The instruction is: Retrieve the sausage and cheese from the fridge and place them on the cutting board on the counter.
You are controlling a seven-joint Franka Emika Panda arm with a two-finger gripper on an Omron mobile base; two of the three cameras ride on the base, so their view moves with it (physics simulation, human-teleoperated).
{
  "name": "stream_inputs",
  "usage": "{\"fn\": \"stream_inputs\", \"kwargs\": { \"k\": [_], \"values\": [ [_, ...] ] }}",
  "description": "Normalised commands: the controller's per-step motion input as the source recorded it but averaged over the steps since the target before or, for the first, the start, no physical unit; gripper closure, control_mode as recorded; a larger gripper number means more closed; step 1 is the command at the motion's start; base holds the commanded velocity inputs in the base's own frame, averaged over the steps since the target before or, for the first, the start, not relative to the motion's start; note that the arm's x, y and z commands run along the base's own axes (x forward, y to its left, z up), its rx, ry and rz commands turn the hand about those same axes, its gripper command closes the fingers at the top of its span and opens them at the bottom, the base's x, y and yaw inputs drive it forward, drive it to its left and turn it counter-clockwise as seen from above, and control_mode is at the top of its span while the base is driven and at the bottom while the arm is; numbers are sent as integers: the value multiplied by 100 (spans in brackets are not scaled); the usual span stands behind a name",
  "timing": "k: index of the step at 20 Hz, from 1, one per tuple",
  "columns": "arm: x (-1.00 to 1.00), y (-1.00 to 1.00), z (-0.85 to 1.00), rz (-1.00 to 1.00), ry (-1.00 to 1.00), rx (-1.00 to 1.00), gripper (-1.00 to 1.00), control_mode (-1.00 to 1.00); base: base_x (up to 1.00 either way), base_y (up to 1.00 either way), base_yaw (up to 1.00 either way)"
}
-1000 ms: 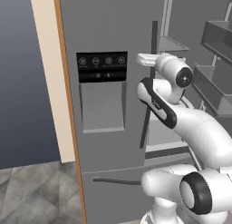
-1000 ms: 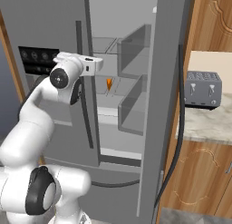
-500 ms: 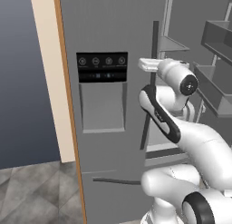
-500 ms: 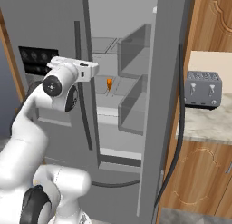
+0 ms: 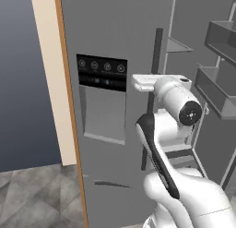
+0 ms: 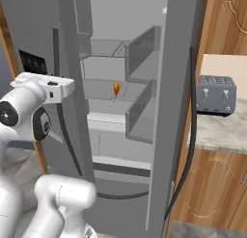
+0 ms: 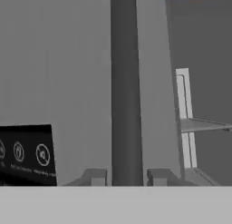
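The grey fridge point(image 5: 106, 38) stands in front of me with its right door swung open onto grey shelves point(image 6: 103, 90). A small orange cheese point(image 6: 116, 89) wedge sits on a middle shelf. My gripper point(image 7: 127, 177) is at the partly open left door, its two fingertips point(image 7: 95, 177) pressed in on either side of the dark vertical handle point(image 7: 125, 82), just right of the black dispenser panel point(image 5: 101, 73). The white hand point(image 5: 146, 82) reaches level toward that handle point(image 5: 157, 51). The sausage is hidden and the cutting board is out of view.
The open right door point(image 6: 176, 102) stands edge-on with its bins point(image 6: 141, 112) facing the shelves. Beyond it, a grey toaster point(image 6: 216, 95) sits on the marbled counter point(image 6: 226, 131) over brown cabinets point(image 6: 212, 189). A beige wall edge point(image 5: 50, 75) borders the fridge's left side.
The jaws have closed from wide open onto the left door's handle. The wrist and elbow have shifted left and lower; the right door and cheese have not moved.
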Motion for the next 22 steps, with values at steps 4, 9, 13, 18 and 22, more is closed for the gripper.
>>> {"fn": "stream_inputs", "kwargs": {
  "k": [4,9,13,18,22],
  "values": [
    [-100,90,-8,-7,8,0,100,-100,0,0,0],
    [-100,69,0,-9,9,0,100,-100,0,0,0],
    [-84,41,-3,-9,11,0,100,-100,0,0,0],
    [-55,43,-20,-14,2,0,100,-100,0,0,0],
    [-60,-19,2,-9,0,0,-100,-100,0,0,0]
  ]
}}
